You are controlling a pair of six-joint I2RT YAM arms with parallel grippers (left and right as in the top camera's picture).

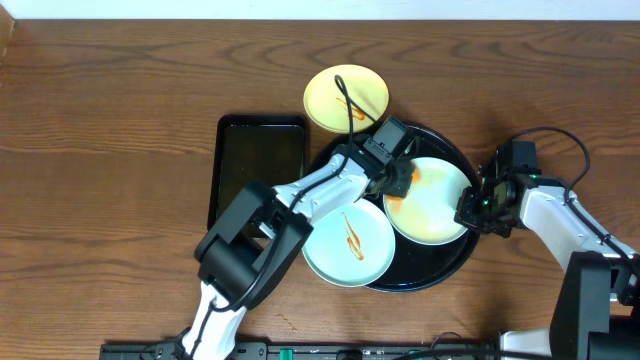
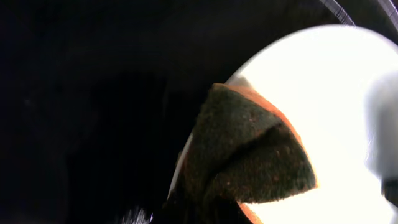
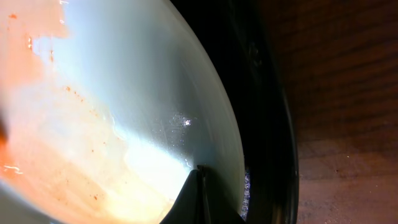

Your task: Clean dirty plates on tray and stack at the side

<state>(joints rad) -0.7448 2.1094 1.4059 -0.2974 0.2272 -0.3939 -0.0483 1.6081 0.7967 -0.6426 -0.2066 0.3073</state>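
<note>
Left pincer (image 1: pixel 397 180) is closed on a sponge (image 2: pixel 249 155) (green face, orange edge), pressed on the smeared plate (image 1: pixel 440 205) inside the round tray (image 1: pixel 450 265). Right pincer (image 1: pixel 472 212) is nipped shut on that plate's right rim. Mint plate (image 1: pixel 335 255), sauce-streaked, overlaps the tray's left rim. Yellow plate (image 1: pixel 330 95) sits on the tabletop (image 1: pixel 100 150) behind the tray, near the rectangular tray (image 1: pixel 260 165).

Dark brown wooden table (image 1: pixel 100 150), grain running left to right, across nearly the whole overhead view. Ends at the top against a thin pale strip (image 1: pixel 300 8); wall or floor, cannot tell. Lit evenly, shadows soft. Shows again, dimmer and reddish-brown, along the right wrist view's right side.
</note>
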